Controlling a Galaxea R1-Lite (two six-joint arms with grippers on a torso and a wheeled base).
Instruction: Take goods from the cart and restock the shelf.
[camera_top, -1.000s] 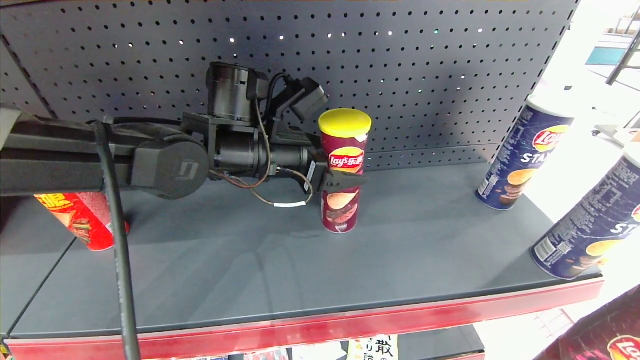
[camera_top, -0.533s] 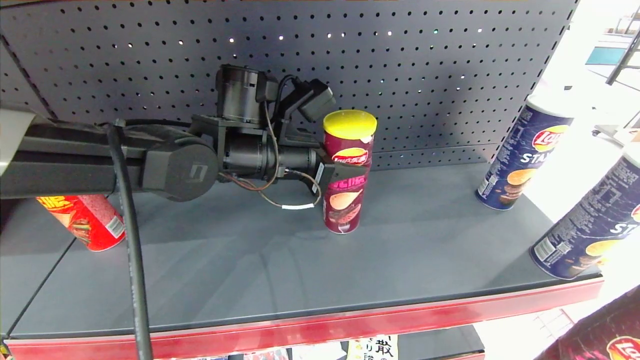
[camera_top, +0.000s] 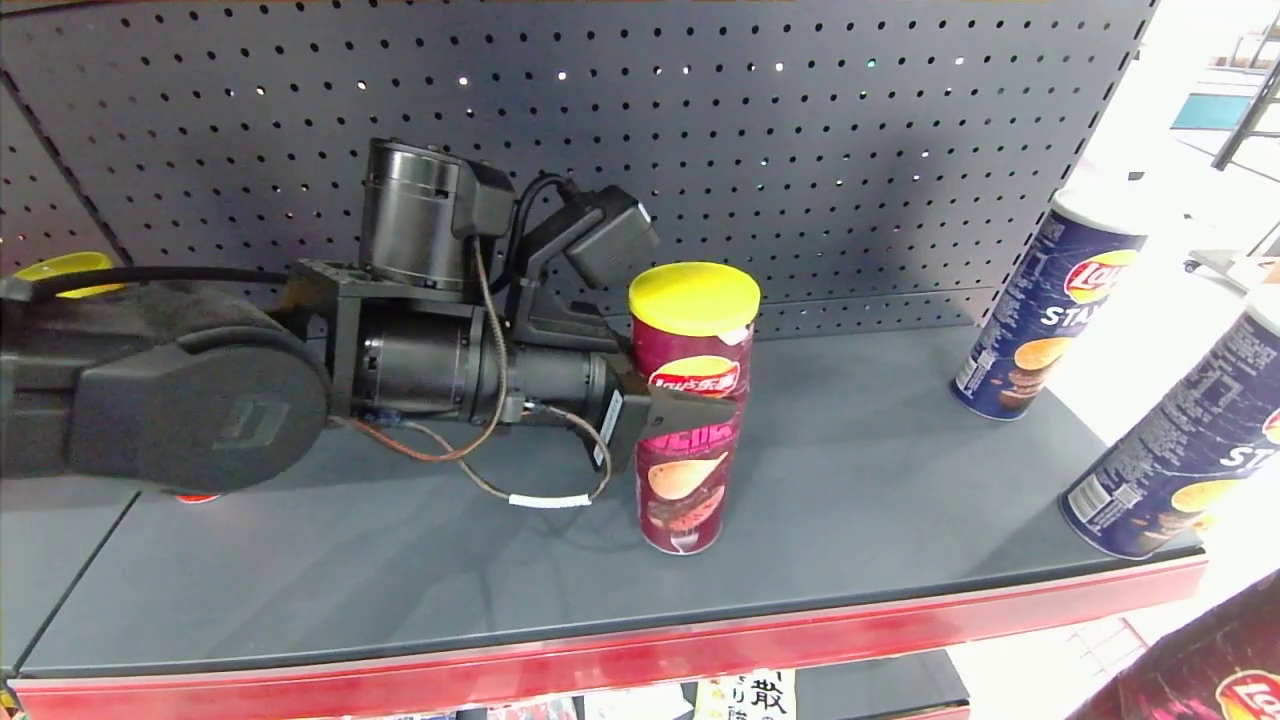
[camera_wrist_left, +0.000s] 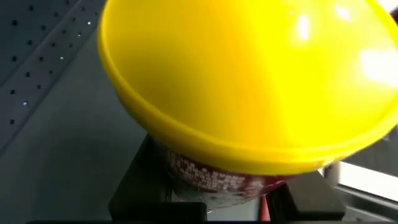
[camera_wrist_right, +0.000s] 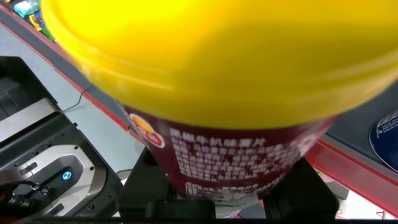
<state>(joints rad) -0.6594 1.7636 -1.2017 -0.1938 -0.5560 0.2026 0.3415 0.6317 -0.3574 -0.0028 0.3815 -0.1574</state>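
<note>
Head view: left gripper (camera_top: 690, 408) comes in from the left of the frame, black fingers clamped around the middle of a maroon chips can (camera_top: 685, 490) with a yellow lid (camera_top: 693, 297). The can is upright at frame centre, over the front half of the grey shelf deck (camera_top: 880, 500). Its base is right at the deck; cannot tell if it touches. The red shelf lip (camera_top: 620, 655) runs along the bottom of the frame, near the can's base. The grey pegboard back panel (camera_top: 800, 150) fills the top.

There are two blue chips cans on the right. The rear blue can (camera_top: 1045, 310) is at upper right by the pegboard. The front blue can (camera_top: 1170, 450) is at the right edge by the deck's front corner. Both are well apart from the held can. At far left a second yellow lid (camera_top: 58, 268) peeks above the arm, the rest hidden.

Left wrist view: the lid sits close to the camera, maroon body under it, a dark finger on each side.

Right wrist view: right gripper (camera_wrist_right: 217, 202) is closed on a second maroon chips can (camera_wrist_right: 230, 158), also yellow-lidded, with dark fingers either side of the body at the bottom of the frame. Behind it a red strip (camera_wrist_right: 348, 165) crosses diagonally from upper left to lower right.
</note>
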